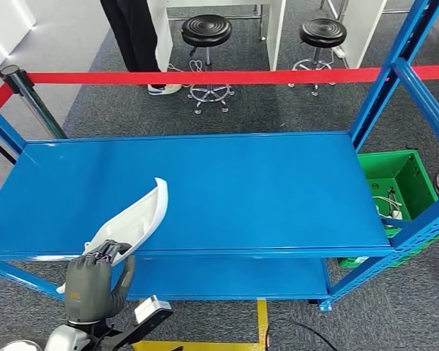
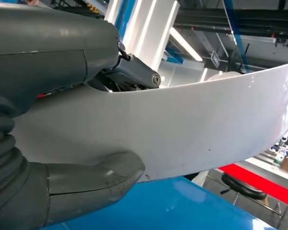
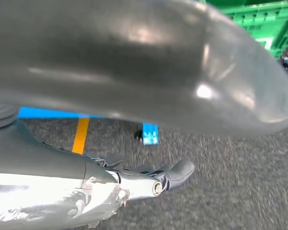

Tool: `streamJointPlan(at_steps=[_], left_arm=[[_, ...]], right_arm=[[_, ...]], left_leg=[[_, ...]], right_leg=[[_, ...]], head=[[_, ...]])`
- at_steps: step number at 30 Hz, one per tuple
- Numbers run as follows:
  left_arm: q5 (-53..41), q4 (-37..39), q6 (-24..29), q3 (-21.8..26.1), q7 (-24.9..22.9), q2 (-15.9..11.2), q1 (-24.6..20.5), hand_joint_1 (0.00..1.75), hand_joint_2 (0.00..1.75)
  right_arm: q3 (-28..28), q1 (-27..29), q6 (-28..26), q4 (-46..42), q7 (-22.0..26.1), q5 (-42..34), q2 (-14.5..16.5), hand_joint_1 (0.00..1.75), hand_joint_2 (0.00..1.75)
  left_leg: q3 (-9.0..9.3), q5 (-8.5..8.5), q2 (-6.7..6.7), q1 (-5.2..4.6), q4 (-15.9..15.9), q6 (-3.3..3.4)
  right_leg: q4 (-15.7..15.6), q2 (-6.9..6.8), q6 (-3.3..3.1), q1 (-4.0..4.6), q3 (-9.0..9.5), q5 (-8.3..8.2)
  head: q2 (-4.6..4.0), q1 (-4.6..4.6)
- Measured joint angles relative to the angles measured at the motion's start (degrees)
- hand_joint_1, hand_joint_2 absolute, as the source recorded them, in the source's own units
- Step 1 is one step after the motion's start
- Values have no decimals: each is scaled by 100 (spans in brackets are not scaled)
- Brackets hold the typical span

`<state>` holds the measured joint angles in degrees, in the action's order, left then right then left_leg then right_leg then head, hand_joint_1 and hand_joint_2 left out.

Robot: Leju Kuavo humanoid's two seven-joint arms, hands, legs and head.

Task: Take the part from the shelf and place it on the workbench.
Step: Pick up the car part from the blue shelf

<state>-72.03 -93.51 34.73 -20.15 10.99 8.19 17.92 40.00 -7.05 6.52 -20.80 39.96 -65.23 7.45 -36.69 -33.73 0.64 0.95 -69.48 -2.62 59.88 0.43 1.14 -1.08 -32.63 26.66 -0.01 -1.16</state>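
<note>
You have the blue shelf (image 1: 250, 190) spread wide in front of you, with a green crate (image 1: 396, 172) low at its right end. The white part (image 1: 132, 219) sits at the shelf's near left edge, and your left hand (image 1: 90, 285) grips its near end. Your right hand (image 3: 150, 179) hangs over the floor, fingers extended, holding nothing. Lifting away and reaching the workbench seem still ahead.

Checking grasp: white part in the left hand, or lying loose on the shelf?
Held. The left hand grips the white part, thumb beneath, its far end raised over the blue shelf.
</note>
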Motion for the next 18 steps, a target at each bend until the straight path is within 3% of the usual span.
streamJointPlan(at_steps=[1,2,3,5,7,8,10,12,15,16,17,18], left_arm=[[20,11,10,-3,10,-4,1,175,175],[37,25,19,-9,22,-8,2,175,175],[51,37,24,-19,34,-13,3,175,175],[64,51,29,-48,53,-18,1,175,175],[65,60,35,-77,64,-21,2,175,175],[65,64,38,-87,67,-22,0,175,175],[65,75,43,-105,68,-24,-5,175,175],[65,85,44,-129,68,-21,-17,175,175],[64,107,45,-146,68,-21,-21,175,175],[64,119,45,-146,68,-22,-20,175,175],[64,131,46,-146,68,-23,-21,175,175],[64,144,48,-147,68,-23,-22,175,175]], right_arm=[[-3,9,-13,-1,1,-3,0,0,0],[-8,15,-26,-1,1,-5,0,0,0],[-13,17,-35,-1,1,-6,0,0,0],[-28,10,-40,-1,1,-6,1,0,0],[-43,-3,-42,-2,1,-7,2,0,0],[-47,-3,-43,-2,0,-10,2,0,0],[-48,21,-43,-2,2,-17,-9,0,0],[-49,55,-44,1,7,-29,-24,0,0],[-50,54,-45,3,8,-81,-28,0,0],[-50,54,-45,3,8,-88,-28,0,0],[-50,58,-46,3,8,-89,-29,0,0],[-50,63,-48,3,8,-89,-31,0,0]], left_leg=[[-105,-92,0,-3,-282,10],[-115,-68,0,-10,-374,33],[-16,61,4,-22,-247,69],[420,388,114,-60,471,181],[759,533,268,-80,1081,243],[805,525,306,-86,1199,248],[780,584,236,-82,1278,256],[723,696,129,-60,1358,309],[584,840,-49,-61,1394,357],[531,881,-115,-66,1393,359],[477,924,-183,-68,1390,359],[422,965,-247,-69,1386,352]], right_leg=[[0,11,-20,19,-46,-32],[0,34,-29,37,-86,-65],[0,71,-32,53,-123,-98],[0,173,-15,74,-184,-167],[-1,282,36,78,-249,-247],[-9,330,77,67,-282,-291],[-50,416,169,47,-338,-382],[57,317,235,54,-443,-240],[929,56,297,58,-728,446],[1235,29,317,55,-782,570],[1404,13,335,53,-765,567],[1387,-6,350,51,-654,453]], head=[[1,3],[1,1],[1,0],[-1,-2],[-1,-3],[-1,-4],[-1,2],[-1,-18],[-1,-61],[-1,-60],[-1,-60],[-1,-62]])
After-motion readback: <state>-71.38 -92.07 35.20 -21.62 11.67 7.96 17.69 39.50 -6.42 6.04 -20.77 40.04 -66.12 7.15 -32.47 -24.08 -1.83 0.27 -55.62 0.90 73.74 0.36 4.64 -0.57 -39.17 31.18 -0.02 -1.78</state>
